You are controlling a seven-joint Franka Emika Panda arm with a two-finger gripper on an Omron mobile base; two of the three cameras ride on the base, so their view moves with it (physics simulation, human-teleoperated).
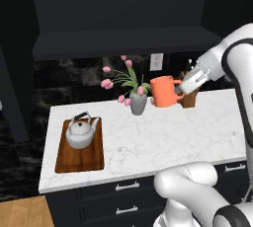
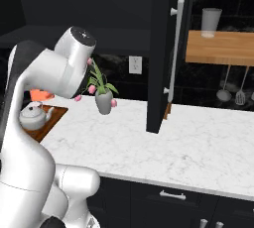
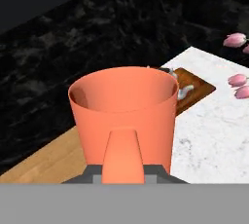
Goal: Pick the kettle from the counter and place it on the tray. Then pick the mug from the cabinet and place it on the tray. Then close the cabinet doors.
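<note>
Glossy white rounded arm [image 1: 236, 58], dark joint bands, bulky white base links

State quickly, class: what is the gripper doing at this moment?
Gripper: closed on the mug by its handle, carrying it above the counter.

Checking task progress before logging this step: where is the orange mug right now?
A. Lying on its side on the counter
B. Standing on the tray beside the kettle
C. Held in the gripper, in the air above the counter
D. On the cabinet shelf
C: the gripper is shut on the handle of the mug, which hangs upright above the counter, while the kettle sits alone on the tray.
</note>
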